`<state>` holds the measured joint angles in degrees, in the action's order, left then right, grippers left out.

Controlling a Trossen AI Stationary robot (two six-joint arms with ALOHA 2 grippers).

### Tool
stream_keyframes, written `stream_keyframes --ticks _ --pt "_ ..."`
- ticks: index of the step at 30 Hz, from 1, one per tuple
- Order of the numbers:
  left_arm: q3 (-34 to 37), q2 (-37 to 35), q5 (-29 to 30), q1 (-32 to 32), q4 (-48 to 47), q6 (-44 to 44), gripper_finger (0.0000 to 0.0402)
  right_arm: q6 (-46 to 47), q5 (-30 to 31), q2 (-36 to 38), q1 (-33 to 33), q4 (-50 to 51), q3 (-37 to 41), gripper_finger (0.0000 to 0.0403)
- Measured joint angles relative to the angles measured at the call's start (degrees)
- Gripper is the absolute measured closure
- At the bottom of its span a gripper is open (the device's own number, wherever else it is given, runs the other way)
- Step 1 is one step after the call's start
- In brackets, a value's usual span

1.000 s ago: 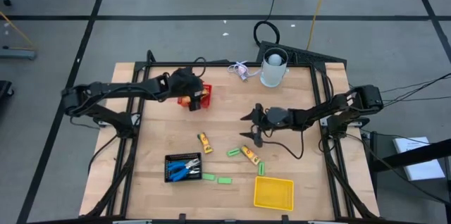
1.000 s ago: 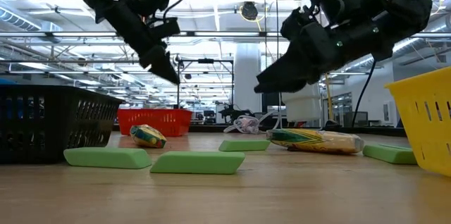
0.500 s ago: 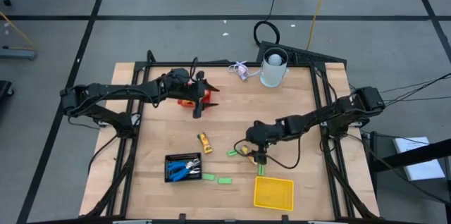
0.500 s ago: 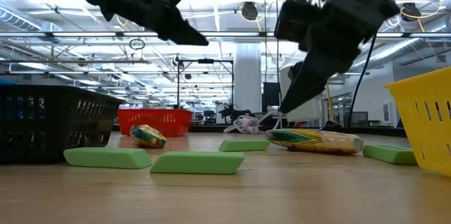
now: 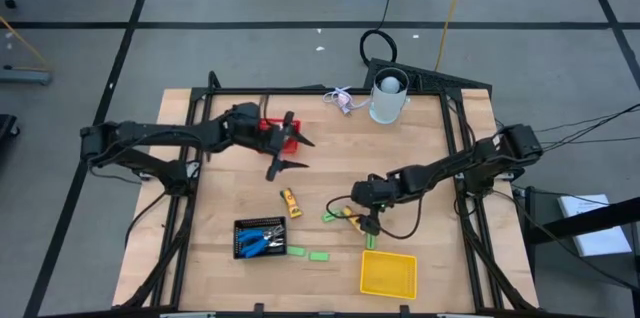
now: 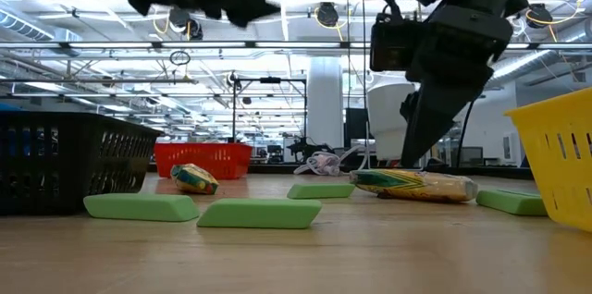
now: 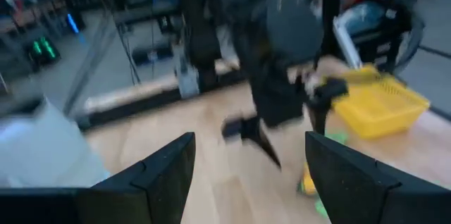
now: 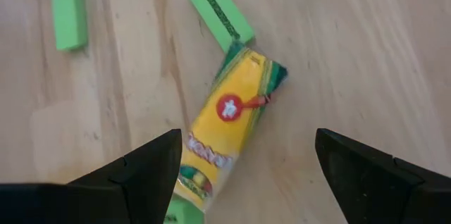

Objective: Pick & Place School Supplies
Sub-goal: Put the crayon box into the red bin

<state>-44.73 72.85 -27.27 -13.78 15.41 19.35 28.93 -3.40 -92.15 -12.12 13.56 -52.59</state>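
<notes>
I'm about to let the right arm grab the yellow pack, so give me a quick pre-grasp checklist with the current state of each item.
1. Right gripper open: ok, fingers spread wide.
2. Right gripper over the yellow pack: ok, the pack lies between the fingers in the wrist view.
3. Right gripper empty: ok.
4. Pack free of neighbours: not ok, a green bar touches one end, another shows at the other end.
5. Left gripper out of the way: ok, open, up by the red basket.
6. Yellow basket reachable: ok, near the pack.
</notes>
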Motion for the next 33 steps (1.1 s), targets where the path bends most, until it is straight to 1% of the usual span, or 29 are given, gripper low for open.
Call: stream_keyframes --ticks 7,9,13,16,19,22,25,28,31,32,33 --pt "0.3 -8.8 0.2 1.4 -0.5 -0.3 0.0130 1.1 -2.9 -3.1 -1.2 -2.4 0.0 0.0090" --pt "0.8 -10.7 1.3 1.6 -2.7 -0.5 0.0130 1.4 -2.9 -4.3 -1.5 -2.7 0.0 0.0090" --pt "0.8 -12.1 5.1 2.3 -5.0 -0.2 0.0131 1.4 -2.4 -5.7 -1.9 -3.3 -0.1 0.0090" --pt "0.8 -12.6 6.1 2.3 -5.3 -0.1 0.0131 1.5 -2.2 -6.7 -2.1 -3.6 -0.2 0.0090" --pt "0.8 -12.5 6.4 2.3 -5.5 -0.1 0.0131 1.0 -0.5 -7.8 -2.8 -4.3 -0.2 0.0099" --pt "0.8 -12.5 7.0 2.3 -5.4 -0.1 0.0131 0.4 1.8 -8.4 -3.6 -4.6 -0.2 0.0128" --pt "0.8 -12.5 7.9 2.3 -5.4 0.0 0.0131 0.2 3.6 -8.5 -4.1 -4.7 -0.2 0.0181" --pt "0.8 -12.5 8.4 2.2 -5.3 0.0 0.0131 -0.1 4.7 -8.6 -4.4 -4.7 -0.1 0.0253" --pt "0.8 -12.5 8.5 2.3 -5.3 0.0 0.0131 -0.8 4.4 -8.7 -4.3 -5.3 -0.1 0.0335" --pt "0.8 -12.5 8.6 2.3 -5.3 0.0 0.0131 -1.5 4.3 -8.7 -4.4 -5.6 -0.1 0.0343" --pt "0.8 -12.5 8.7 2.3 -5.3 0.0 0.0131 -2.1 4.8 -8.7 -4.4 -5.9 -0.1 0.0343"
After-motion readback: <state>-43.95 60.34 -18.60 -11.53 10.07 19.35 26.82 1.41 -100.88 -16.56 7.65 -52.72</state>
